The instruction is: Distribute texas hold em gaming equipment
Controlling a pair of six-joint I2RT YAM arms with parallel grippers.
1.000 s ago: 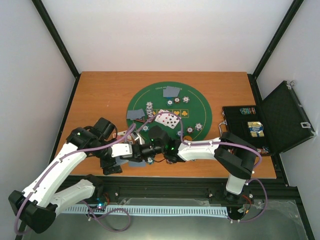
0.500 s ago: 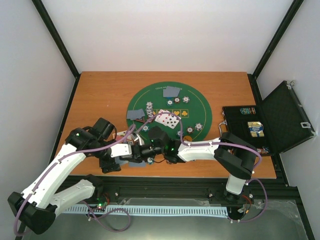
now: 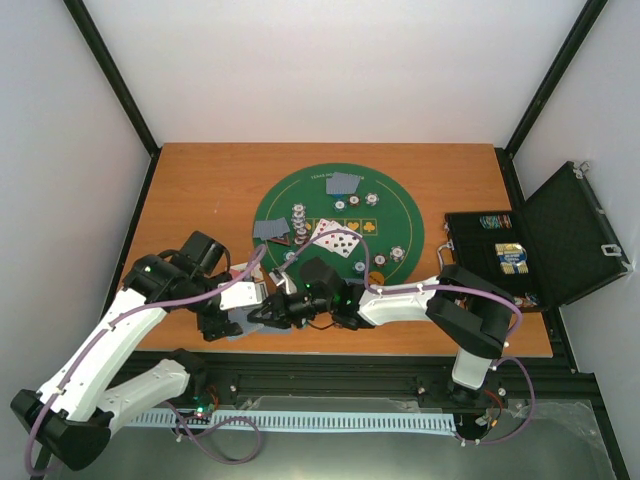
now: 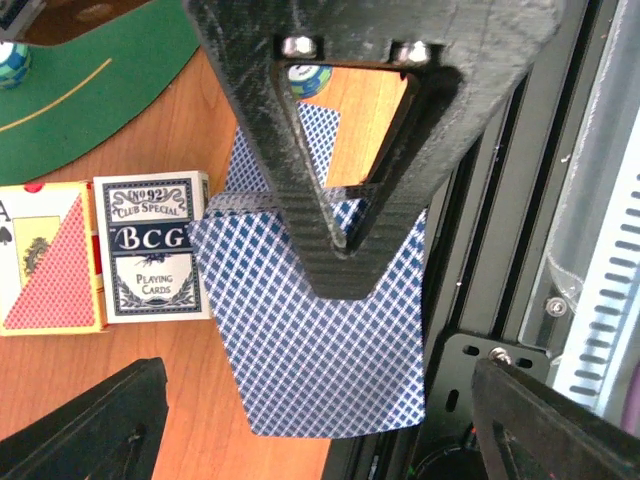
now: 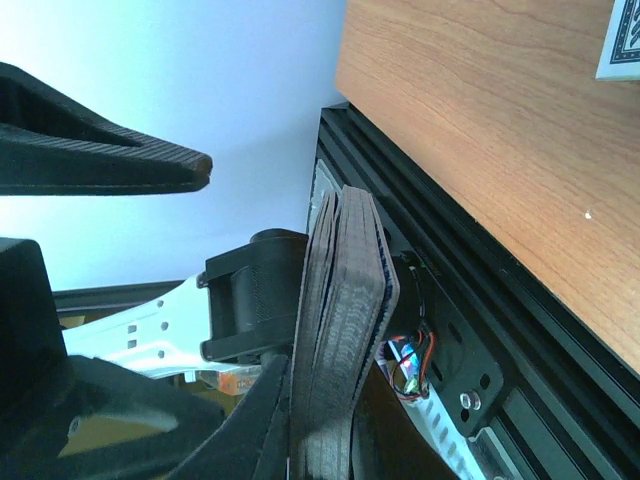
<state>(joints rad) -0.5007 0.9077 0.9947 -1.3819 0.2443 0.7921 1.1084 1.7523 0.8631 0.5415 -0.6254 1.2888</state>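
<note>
Deck: a thick stack of blue-diamond-backed cards [image 4: 320,350], flat in the air at the near edge of the table [image 4: 205,400], short of the black rail [image 4: 470,250], just beside the card box [image 4: 150,245].
Right gripper [image 3: 282,310]: clamped on the deck's two faces, one finger [image 4: 340,200] lying across its back.
Left gripper [image 4: 320,390]: spread wide, straddling the deck and touching neither side.
Handling: probably light, loose and slick; single cards are thin and bendy.
Hold: pinch the top card's free end, clear of that finger.
Risk: lower cards dragging out.
</note>
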